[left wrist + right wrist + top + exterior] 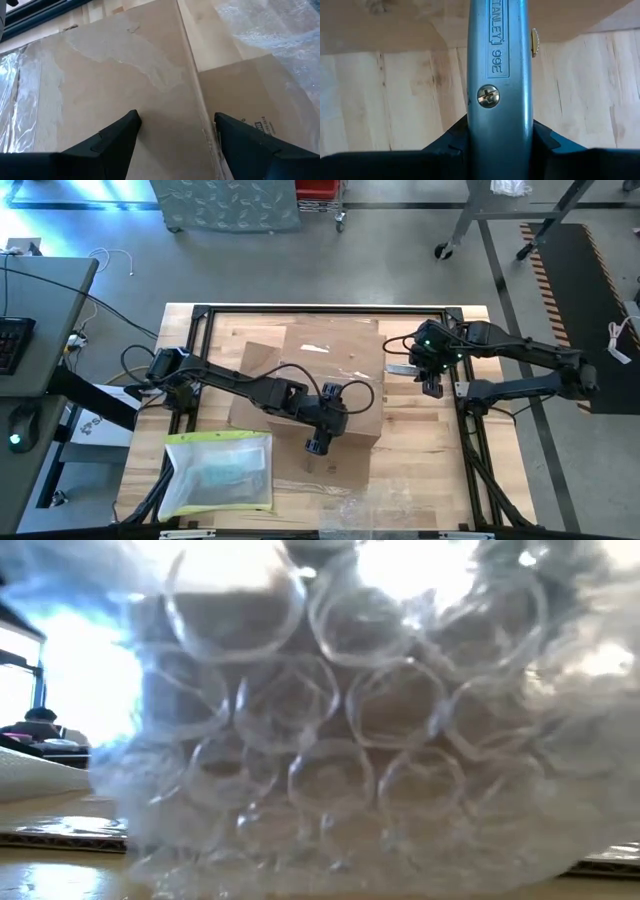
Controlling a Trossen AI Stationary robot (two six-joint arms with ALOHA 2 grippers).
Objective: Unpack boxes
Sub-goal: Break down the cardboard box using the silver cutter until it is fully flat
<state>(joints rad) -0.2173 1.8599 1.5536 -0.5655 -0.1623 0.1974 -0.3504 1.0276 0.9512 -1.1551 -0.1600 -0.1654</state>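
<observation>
**K:** Right hand (432,387) status?

**M:** Pinching a grey utility knife (497,75), fingers clamped on both sides of the handle. It sits just off the right edge of the box (320,380), blade end pointing toward the cardboard. My read: it's staged to slit the tape.

**K:** Left hand (318,446)?

**M:** Fingers spread, nothing between them. It's over the box's near edge, and the wrist view shows the two fingers straddling the top panel and the edge of a flap. Looks like it's there to hold the carton down or catch a flap while the knife works. Can't tell if it's touching yet.

**K:** Where's the box?

**M:** Middle of the surface (420,470), slightly skewed, between the two arms. Top looks closed, clear tape strips (322,348) on it. One flap hangs out at the near side with dark print on it.

**K:** Anything else around?

**M:** Flat clear sleeve with yellow edge (222,472) at the near left, right next to the box. Bubble wrap (340,740) at the near edge, right against the low camera, blocking most of that view.

**K:** Risk?

**M:** Box sliding under the blade if the left hand isn't pressing.
</observation>
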